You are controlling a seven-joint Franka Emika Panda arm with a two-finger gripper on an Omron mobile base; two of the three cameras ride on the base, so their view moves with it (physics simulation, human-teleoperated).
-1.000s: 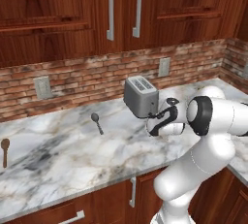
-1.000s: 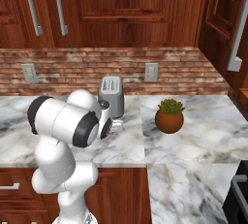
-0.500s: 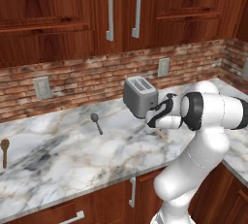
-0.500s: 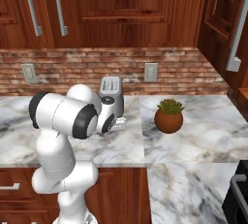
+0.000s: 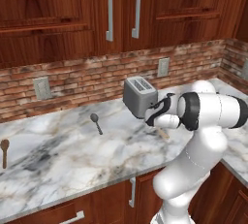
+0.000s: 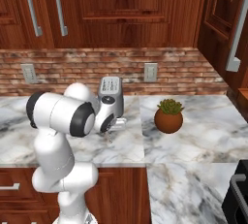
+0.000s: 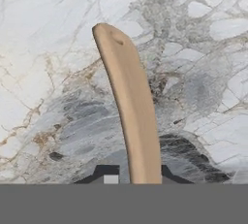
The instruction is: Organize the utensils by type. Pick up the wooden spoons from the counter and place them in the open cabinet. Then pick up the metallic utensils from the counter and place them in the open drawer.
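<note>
My gripper (image 7: pixel 138 178) is low over the counter (image 5: pixel 72 155), in front of the toaster. Its dark fingertips (image 7: pixel 107 173) press against the handle of the pale tan wooden spoon (image 7: pixel 128 102), which runs away from the hand over the marble. In the left base view the gripper (image 5: pixel 157 123) hides most of that spoon; only a tan end (image 5: pixel 164 134) pokes out on the slab. The dark grey metal spoon (image 5: pixel 97 122) lies mid-counter. The dark brown wooden spoon (image 5: pixel 4 150) lies at the far left. The open cabinet and the open drawer are out of view.
A silver toaster (image 5: pixel 139 96) stands right behind the hand, also seen from the right (image 6: pixel 110 91). A potted plant (image 6: pixel 168 117) sits on the counter further right. Wall outlets (image 5: pixel 42 88) are set in the brick backsplash, under closed upper cabinet doors (image 5: pixel 109 9).
The hand has risen a little in front of the toaster, and its wide-open jaws have closed onto the tan spoon's handle. The other two spoons have not moved.
</note>
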